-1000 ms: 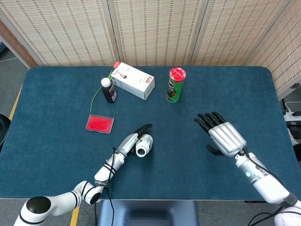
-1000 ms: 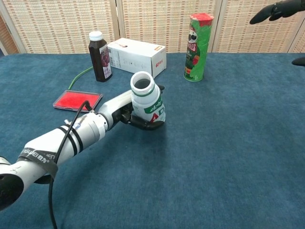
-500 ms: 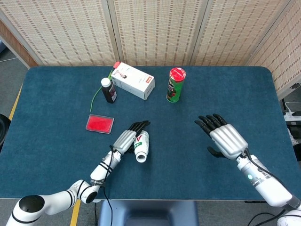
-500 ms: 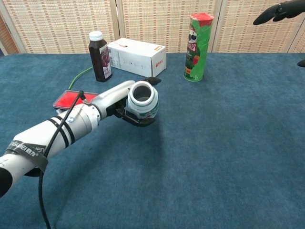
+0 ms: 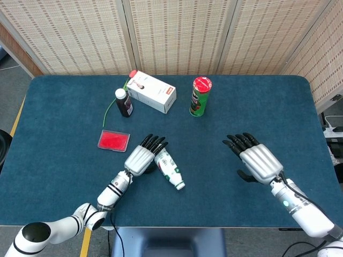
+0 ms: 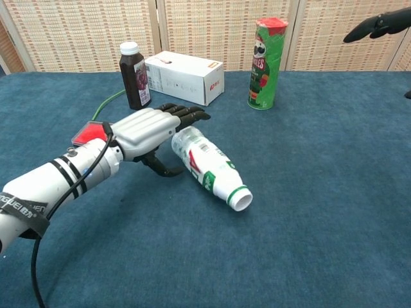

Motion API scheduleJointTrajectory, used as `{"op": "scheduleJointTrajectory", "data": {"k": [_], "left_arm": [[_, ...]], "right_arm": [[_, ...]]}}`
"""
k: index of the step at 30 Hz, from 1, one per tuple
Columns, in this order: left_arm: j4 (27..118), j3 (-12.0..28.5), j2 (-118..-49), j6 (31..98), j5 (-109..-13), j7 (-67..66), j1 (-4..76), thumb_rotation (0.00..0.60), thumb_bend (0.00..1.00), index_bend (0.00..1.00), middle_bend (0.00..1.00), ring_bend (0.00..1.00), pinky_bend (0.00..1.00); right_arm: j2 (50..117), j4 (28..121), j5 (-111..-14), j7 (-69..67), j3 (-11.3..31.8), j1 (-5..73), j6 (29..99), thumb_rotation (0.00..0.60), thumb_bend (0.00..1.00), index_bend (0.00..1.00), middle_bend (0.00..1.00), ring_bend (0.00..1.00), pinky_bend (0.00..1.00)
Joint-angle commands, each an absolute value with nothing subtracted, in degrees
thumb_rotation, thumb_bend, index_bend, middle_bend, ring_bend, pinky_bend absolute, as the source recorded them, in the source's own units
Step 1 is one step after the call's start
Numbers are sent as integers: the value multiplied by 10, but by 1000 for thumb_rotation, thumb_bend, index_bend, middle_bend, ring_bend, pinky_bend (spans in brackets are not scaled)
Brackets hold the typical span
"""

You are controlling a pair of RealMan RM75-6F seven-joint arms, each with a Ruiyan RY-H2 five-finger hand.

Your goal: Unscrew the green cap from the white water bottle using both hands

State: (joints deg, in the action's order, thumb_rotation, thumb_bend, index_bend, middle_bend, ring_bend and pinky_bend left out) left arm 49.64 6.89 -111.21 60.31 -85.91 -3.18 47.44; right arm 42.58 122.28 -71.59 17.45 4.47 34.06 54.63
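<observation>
On the table, the white bottle [image 6: 209,166] lies toppled, mouth toward the robot, beside the spread, empty left hand [image 6: 149,130].

Both arms are glossy white; the left hand [image 6: 144,130] and right hand [image 5: 256,160] have ribbed silver backs, black fingers, and a black cable along the left forearm

My right hand [image 6: 379,25] is running off the chest view's upper right corner, only dark fingertips showing; my left hand [image 6: 149,131] is covering the base of the white bottle [image 6: 209,167] lying beside it, so I cannot tell whether my fingers are touching it. Its label print is reading too small
</observation>
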Motion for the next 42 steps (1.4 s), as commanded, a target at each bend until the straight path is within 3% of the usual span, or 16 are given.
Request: {"op": "scheduleJointTrajectory", "data": {"k": [1, 7, 13, 17, 20, 24, 27, 29, 32, 42], "left_arm": [[512, 76, -1100, 601, -848, -52, 472, 600, 282, 0, 0, 0, 20], [562, 78, -1059, 593, -833, -109, 465, 600, 290, 0, 0, 0, 13], [680, 62, -960, 673, -854, -76, 410, 600, 330, 0, 0, 0, 5], [791, 25, -869, 720, -869, 1, 352, 600, 349, 0, 0, 0, 5], [844, -32, -805, 776, -919, 54, 300, 600, 350, 0, 0, 0, 5], [821, -103, -776, 875, -977, 31, 211, 600, 356, 0, 0, 0, 6], [791, -115, -785, 942, -968, -9, 143, 600, 363, 0, 0, 0, 5], [776, -113, -792, 965, -955, -17, 114, 600, 363, 0, 0, 0, 5], [769, -114, -791, 951, -950, -39, 104, 600, 367, 0, 0, 0, 6], [771, -83, -780, 907, -943, -37, 115, 600, 379, 0, 0, 0, 5]], "right_arm": [[424, 1221, -716, 172, 45, 339, 546, 600, 294, 0, 0, 0, 0], [423, 1216, -723, 168, 45, 330, 552, 600, 294, 0, 0, 0, 0], [431, 1203, -753, 151, 28, 281, 610, 600, 294, 0, 0, 0, 0], [461, 1167, -802, 143, 2, 218, 689, 600, 294, 0, 0, 0, 0], [501, 1125, -830, 151, -19, 164, 759, 600, 294, 0, 0, 0, 0], [575, 1046, -830, 150, -33, 90, 849, 600, 294, 0, 0, 0, 0], [621, 991, -824, 129, -37, 51, 886, 600, 294, 0, 0, 0, 0], [616, 983, -848, 129, -45, 49, 889, 600, 294, 0, 0, 0, 0], [624, 959, -877, 110, -40, 36, 923, 600, 294, 0, 0, 0, 0], [611, 963, -861, 96, -22, 22, 919, 600, 294, 0, 0, 0, 0]]}}
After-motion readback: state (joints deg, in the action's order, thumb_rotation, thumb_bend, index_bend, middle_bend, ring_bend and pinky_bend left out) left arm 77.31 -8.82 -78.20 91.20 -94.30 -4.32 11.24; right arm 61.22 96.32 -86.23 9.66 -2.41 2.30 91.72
